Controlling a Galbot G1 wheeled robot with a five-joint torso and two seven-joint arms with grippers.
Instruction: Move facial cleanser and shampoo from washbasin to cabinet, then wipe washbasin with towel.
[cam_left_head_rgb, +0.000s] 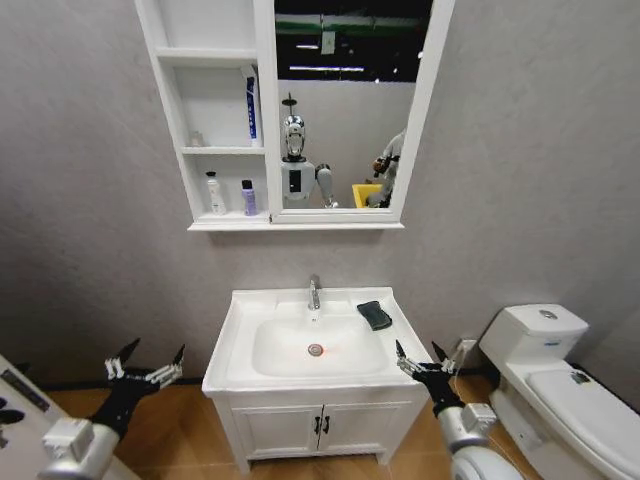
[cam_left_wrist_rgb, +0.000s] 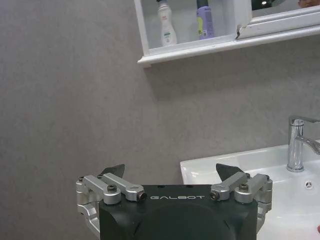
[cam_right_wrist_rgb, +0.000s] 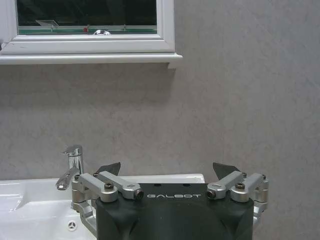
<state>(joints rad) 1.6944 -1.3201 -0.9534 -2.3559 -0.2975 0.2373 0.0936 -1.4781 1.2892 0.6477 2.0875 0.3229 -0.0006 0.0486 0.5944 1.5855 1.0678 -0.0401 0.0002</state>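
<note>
On the back right corner of the white ceramic washbasin (cam_left_head_rgb: 240, 345) lies the small dark grey folded towel (cam_left_head_rgb: 375, 315). Both bottles, one white (cam_left_head_rgb: 215, 194) and one purple (cam_left_head_rgb: 248, 198), stand on the lowest shelf of the white wall cabinet (cam_left_head_rgb: 268, 120). Left gripper (cam_left_head_rgb: 146, 364) and right gripper (cam_left_head_rgb: 420, 358) hang low beside the basin, fingers spread wide, holding nothing.

The towel (cam_left_head_rgb: 375, 315) lies on the washbasin's (cam_left_head_rgb: 240, 345) back right corner, right of the tap (cam_left_head_rgb: 314, 293). Two bottles (cam_left_head_rgb: 216, 193) (cam_left_head_rgb: 248, 197) stand on the cabinet's (cam_left_head_rgb: 265, 110) bottom shelf, above the washbasin. A toilet (cam_left_head_rgb: 560, 385) stands to its right.
</note>
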